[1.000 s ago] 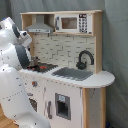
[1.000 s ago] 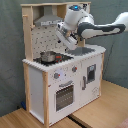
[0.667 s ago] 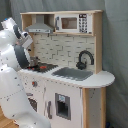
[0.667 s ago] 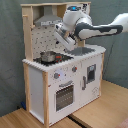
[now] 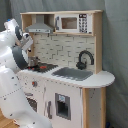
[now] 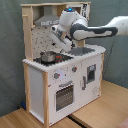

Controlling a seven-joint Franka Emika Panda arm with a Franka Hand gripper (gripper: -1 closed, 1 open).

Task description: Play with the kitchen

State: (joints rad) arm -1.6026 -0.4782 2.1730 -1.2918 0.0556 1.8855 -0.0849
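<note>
The toy kitchen (image 6: pixel 65 80) stands upright on the wooden floor (image 6: pixel 100 112). Its long counter runs sideways, with the stovetop (image 5: pixel 42 66) at one end and the grey sink (image 5: pixel 72 73) at the other. Its oven door (image 6: pixel 64 94) faces the camera in the second exterior view. The gripper (image 6: pixel 54 44) hangs just above a small pot (image 6: pixel 48 57) on the stovetop. Its fingers are open and holding nothing.

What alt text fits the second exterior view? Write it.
A white robot arm reaches from the second exterior view's right over the stovetop of a white and light-wood toy kitchen, above a small metal pot. Below are knobs and an oven door.
</note>
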